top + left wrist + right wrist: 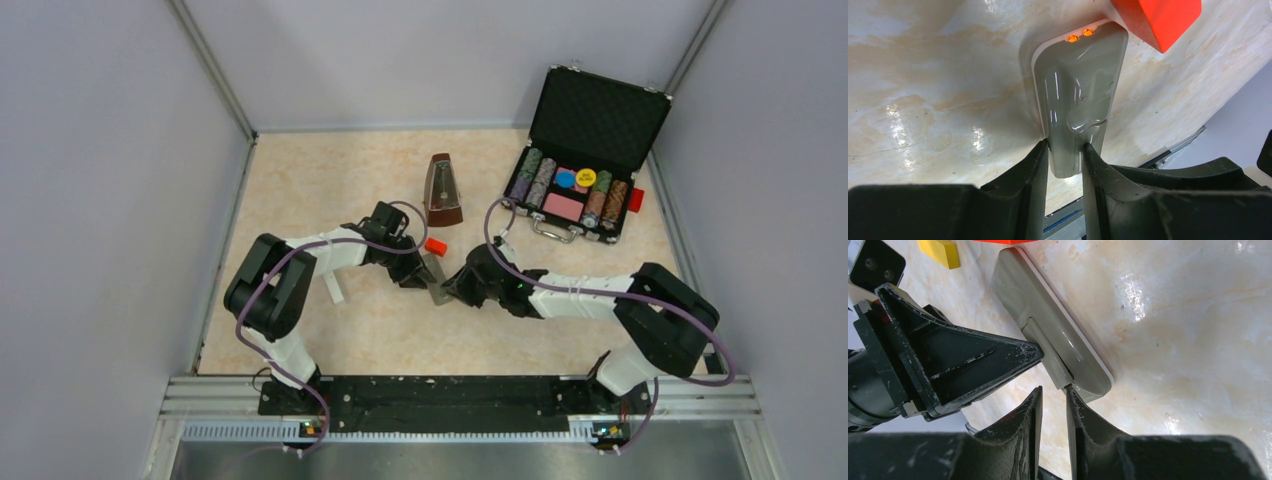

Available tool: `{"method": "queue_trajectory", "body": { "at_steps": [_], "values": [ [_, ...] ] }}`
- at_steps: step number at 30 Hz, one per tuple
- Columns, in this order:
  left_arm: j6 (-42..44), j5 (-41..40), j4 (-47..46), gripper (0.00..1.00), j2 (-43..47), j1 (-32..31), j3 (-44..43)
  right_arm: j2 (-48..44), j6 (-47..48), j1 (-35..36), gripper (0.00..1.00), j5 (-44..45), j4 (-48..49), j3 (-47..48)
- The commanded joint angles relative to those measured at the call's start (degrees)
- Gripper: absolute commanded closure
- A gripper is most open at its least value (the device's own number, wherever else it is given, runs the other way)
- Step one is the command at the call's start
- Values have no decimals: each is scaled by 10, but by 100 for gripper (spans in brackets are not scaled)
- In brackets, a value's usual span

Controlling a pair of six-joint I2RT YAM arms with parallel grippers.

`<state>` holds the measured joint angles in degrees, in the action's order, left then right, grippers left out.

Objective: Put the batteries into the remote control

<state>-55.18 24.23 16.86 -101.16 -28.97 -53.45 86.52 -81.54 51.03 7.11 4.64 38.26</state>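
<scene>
Fingers (1035, 175) of my left gripper (1066, 146) are clamped on the remote control (1078, 90). One is at the left long side and the other on the grey back, close to its near end. The remote control lies about in the middle of the table (300, 200), with its grey back up and a thin white edge showing under it. Its length runs from far to near. At its far end two small orange dots shine. I cannot tell what they are.

On the right, the fingers (1083, 425) of my right gripper (1053, 390) stand only a narrow gap apart, and nothing is between them. One fingertip touches the near end of the remote control, at the edge of the cover (1045, 347). The cover sits on the near part of the grey back, with a seam across it. So the two grippers meet at the same end, the left one from the left and the right one from the near right.

A red-orange block (1158, 20) lies just beside the far end of the remote control. I cannot tell if they touch. A yellow block (940, 250) lies near it on the left. Farther away stands a brown metronome (443, 190). At the far right is an open black case (590, 120) with poker chips in it.
</scene>
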Motion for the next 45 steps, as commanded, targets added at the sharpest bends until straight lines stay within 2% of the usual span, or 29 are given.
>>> {"method": "queue_trajectory", "body": {
  "at_steps": [1, 20, 29, 32, 45],
  "values": [
    [11, -84, 36, 95, -66, -18, 42, 13, -11, 8, 77, 9, 7, 1],
    [11, -82, 34, 95, -67, -15, 45, 45, -22, 11, 84, -7, 21, 7],
    [10, -82, 31, 95, -66, -15, 50, 63, -43, 12, 96, 6, 11, 7],
    [10, -82, 28, 95, -69, -15, 53, 68, -60, 11, 100, 10, 7, 7],
    [11, -84, 9, 100, -69, -15, 68, 94, -188, 11, 100, 16, -22, 1]
  ]
}}
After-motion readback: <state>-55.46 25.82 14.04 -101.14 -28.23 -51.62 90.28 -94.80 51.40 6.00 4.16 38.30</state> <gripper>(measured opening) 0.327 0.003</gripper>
